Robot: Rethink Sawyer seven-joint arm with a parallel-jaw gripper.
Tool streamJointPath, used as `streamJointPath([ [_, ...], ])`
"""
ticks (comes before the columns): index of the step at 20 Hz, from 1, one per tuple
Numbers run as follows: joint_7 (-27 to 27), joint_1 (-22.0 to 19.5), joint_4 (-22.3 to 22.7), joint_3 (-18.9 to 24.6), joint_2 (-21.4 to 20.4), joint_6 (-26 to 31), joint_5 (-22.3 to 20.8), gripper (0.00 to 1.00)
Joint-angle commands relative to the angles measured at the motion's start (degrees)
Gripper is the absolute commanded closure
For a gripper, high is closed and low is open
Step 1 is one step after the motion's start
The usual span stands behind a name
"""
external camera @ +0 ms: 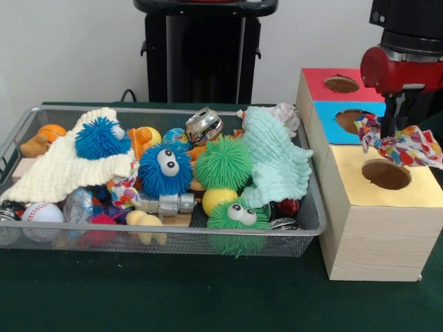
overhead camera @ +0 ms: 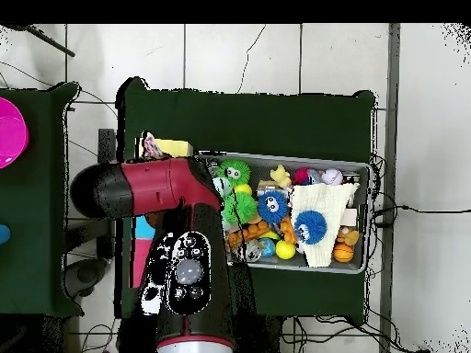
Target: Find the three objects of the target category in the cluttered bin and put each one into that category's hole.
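Dangling polka-dot wrapper (external camera: 405,144), long axis sideways

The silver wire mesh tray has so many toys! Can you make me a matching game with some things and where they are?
Things:
1. multicoloured polka-dot plastic wrapper
2. white baseball with red stitching
3. knitted mint cloth
4. spiky blue ball with two big eyes

Places:
A. middle of the silver wire mesh tray
B. held by the pincer above the round hole in the yellow face of the wooden box
C. tray's left front corner in the front view
D. tray's right end, nearest the boxes

Pairs: 1-B, 2-C, 3-D, 4-A
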Motion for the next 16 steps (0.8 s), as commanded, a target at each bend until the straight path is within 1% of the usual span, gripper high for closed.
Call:
streamJointPath([
  [1, -2.83, -0.67, -5.14, 6.15, 1.90, 9.68, -2.50, 1.00],
  [6, -1.01, -0.09, -6.20, 5.42, 3.44, 8.54, -3.21, 1.00],
  [10, 0.47, 0.58, -5.71, 4.99, 4.48, 6.77, -3.35, 1.00],
  [16, -1.39, -0.36, -4.48, 5.51, 5.38, 4.06, -4.57, 1.00],
])
